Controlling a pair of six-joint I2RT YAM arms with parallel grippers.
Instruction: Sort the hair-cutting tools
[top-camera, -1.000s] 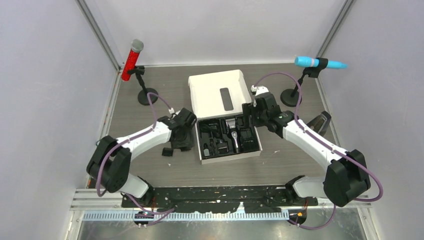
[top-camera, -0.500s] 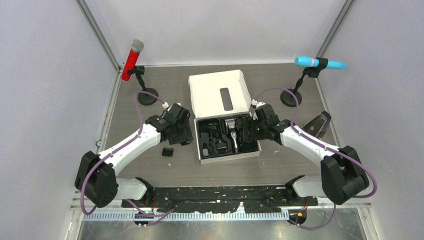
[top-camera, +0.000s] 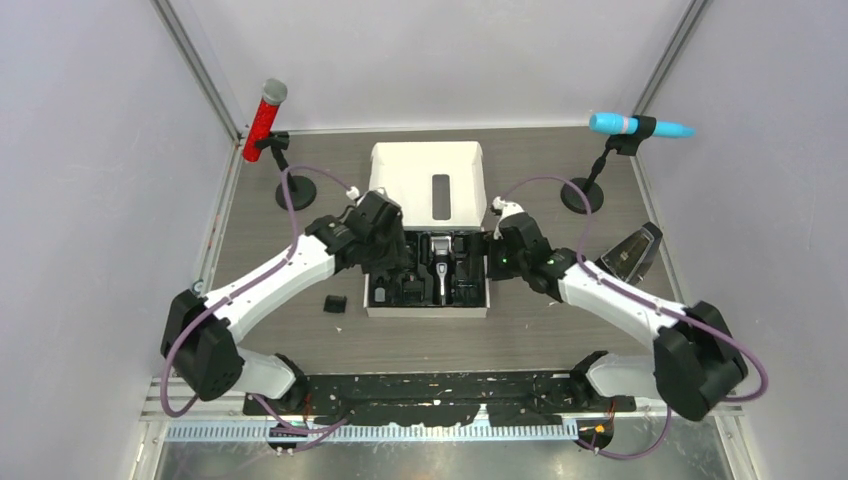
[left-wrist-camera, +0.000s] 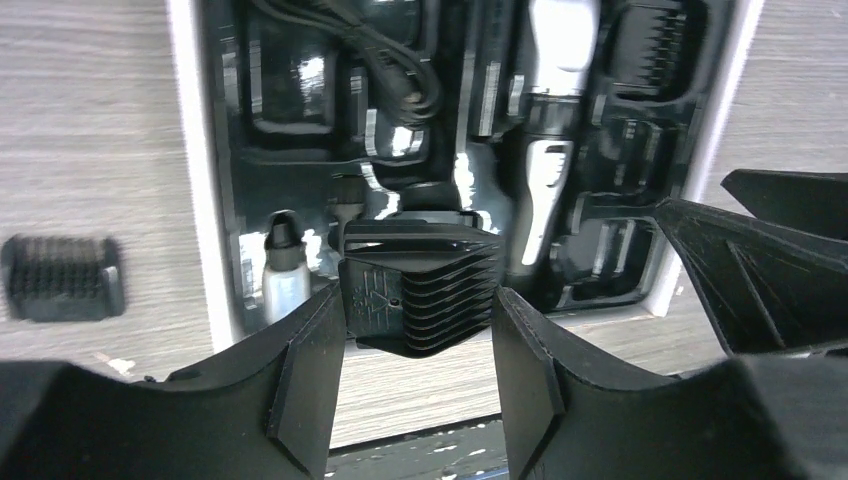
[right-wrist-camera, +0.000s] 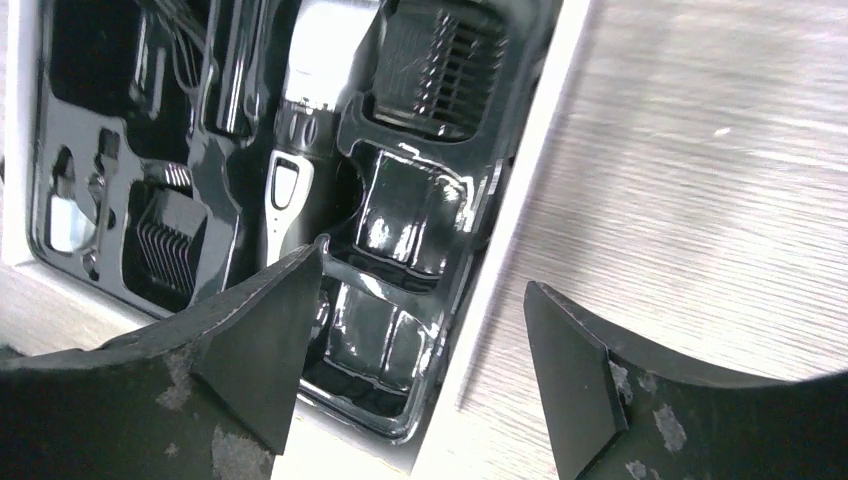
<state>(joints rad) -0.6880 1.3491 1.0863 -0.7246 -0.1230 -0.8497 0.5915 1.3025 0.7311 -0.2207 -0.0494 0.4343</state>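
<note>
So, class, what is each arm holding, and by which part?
The left fingers pinch a black comb attachment by its sides; the right fingers hold nothing.

Grey wood-grain table (top-camera: 450, 340) between plain pale walls (top-camera: 100, 150)

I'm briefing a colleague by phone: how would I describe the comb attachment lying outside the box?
Find the white box in the middle of the table; just off its left near corner, on bare wood, lies a small black ribbed comb attachment. It is the only comb lying on the table; the rest sit in the tray or in the left gripper.
</note>
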